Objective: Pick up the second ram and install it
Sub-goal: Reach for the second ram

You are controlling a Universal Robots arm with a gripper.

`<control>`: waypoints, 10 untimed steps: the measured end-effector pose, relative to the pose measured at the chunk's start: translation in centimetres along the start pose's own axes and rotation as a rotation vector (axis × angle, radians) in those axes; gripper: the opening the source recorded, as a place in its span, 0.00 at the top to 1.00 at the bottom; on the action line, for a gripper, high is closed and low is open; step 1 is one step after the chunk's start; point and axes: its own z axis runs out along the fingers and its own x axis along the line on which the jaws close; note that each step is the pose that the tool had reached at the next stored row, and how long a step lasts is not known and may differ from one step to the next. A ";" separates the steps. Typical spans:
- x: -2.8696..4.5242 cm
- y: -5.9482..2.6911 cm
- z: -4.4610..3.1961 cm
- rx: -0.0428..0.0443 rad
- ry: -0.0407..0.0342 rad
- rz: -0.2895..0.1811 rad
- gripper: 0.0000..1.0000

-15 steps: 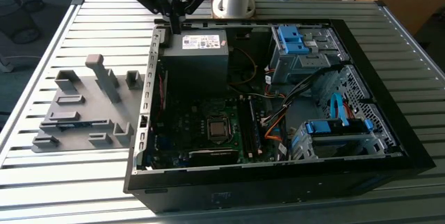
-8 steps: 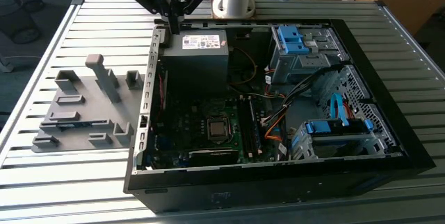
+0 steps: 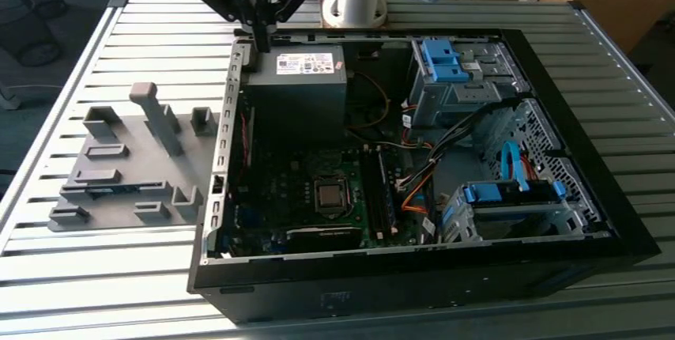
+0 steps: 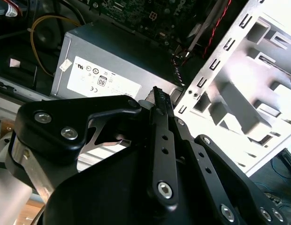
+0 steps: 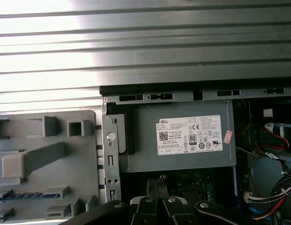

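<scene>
A slatted metal table (image 3: 116, 292) carries an open computer case (image 3: 422, 286) lying on its side, the motherboard and cables exposed. Touching the case on the exterior view's left is a pale grey holder tray (image 3: 137, 168) with raised blocks and slots. Inside the case, at its far corner, sits the grey power supply (image 3: 296, 91) with a white label on top (the label faces the camera in both wrist views). The arm's gripper (image 3: 259, 43) hangs pointing down above the case wall just beside that power supply, between it and the far end of the tray. In the second wrist view its black fingers (image 4: 157, 140) run together to a single tip, so the pincer is clenched, and nothing can be seen between them. The second ram (image 3: 114, 190) lies flat as a thin dark strip in a slot of the tray, near the tray's middle, well apart from the gripper; in the first wrist view it shows as a narrow bluish line (image 5: 19, 196).
</scene>
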 end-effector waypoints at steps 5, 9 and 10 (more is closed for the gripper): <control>0.17 -0.01 0.01 0.0000 0.0000 0.000 0.89; 0.33 -0.03 0.01 0.0000 0.0000 0.000 0.89; 0.37 -0.03 0.01 0.0001 0.0000 0.000 0.89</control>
